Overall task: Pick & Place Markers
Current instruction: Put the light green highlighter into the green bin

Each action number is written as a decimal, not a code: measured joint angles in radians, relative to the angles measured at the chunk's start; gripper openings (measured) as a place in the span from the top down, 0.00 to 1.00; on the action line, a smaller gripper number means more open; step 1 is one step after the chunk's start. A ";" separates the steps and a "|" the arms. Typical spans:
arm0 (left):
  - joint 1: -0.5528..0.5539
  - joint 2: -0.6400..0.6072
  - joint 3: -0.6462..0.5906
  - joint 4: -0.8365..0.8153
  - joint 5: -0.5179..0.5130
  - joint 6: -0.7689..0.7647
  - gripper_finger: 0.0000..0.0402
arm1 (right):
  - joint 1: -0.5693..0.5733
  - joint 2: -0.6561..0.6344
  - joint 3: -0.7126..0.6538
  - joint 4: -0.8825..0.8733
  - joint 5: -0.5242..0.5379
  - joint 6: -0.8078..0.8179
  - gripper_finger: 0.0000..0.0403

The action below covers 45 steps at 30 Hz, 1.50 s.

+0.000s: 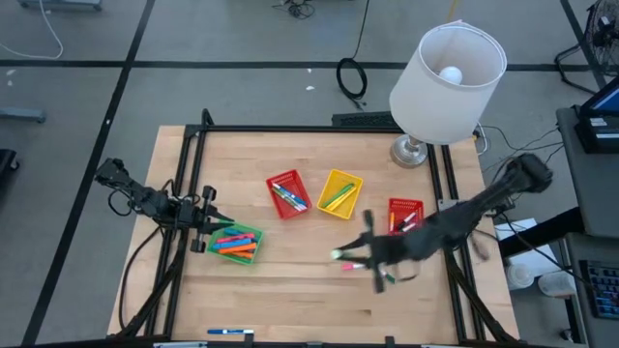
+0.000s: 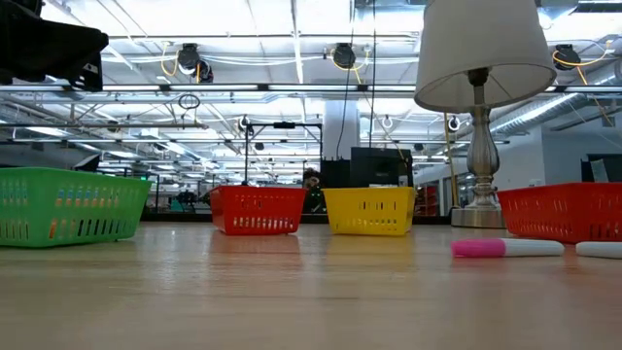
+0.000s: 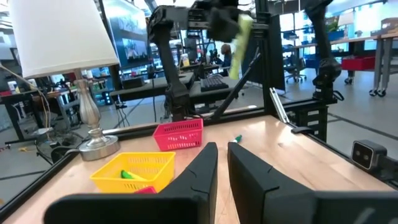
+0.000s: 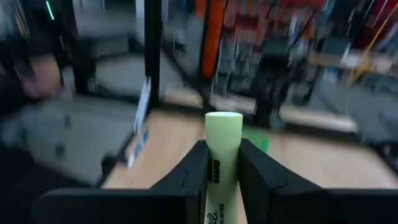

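Observation:
My right gripper (image 1: 372,253) hangs above the table's right part, shut on a pale yellow-green marker (image 4: 222,140); the left wrist view shows that marker (image 3: 239,34) high in the air. Below it, a pink marker (image 2: 505,248) and a white one (image 2: 598,250) lie flat on the table. Several more markers lie in the green basket (image 1: 237,242), the left red basket (image 1: 288,193), the yellow basket (image 1: 338,193) and the right red basket (image 1: 404,215). My left gripper (image 3: 222,165) waits shut and holding nothing beside the green basket at the table's left. My right gripper pinches the marker's barrel (image 4: 221,171) between its two fingers. The marker stands upright across the fingers, and its blunt end (image 4: 224,119) points up. It is lifted clear of the table.
A lamp (image 1: 445,82) with a white shade stands at the table's far right. A blue marker (image 1: 229,332) lies at the near edge. A small green piece (image 3: 237,138) lies on the wood near the right red basket. Bare wood stretches along the near half of the table.

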 joint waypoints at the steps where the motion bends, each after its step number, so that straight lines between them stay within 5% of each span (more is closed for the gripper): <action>1: 0.000 0.000 0.000 0.001 0.000 0.000 0.88 | 0.003 -0.053 -0.068 0.086 0.001 -0.024 0.87; 10: 0.000 0.000 0.000 0.009 0.000 0.001 0.88 | -0.085 -0.445 -0.550 0.396 0.001 0.007 0.88; 14: 0.000 0.000 0.000 0.009 0.000 0.003 0.88 | -0.130 -0.532 -0.764 0.688 -0.013 0.071 0.88; 19: 0.000 0.000 0.000 0.009 0.000 0.002 0.88 | -0.173 -0.576 -0.946 0.855 -0.020 0.156 0.88; 41: 0.000 0.000 0.000 0.009 -0.001 0.003 0.88 | -0.229 -0.575 -0.991 0.785 -0.015 0.198 0.88; 45: 0.000 0.000 0.000 0.007 -0.001 0.025 0.88 | -0.236 -0.549 -0.915 0.607 0.035 0.247 0.88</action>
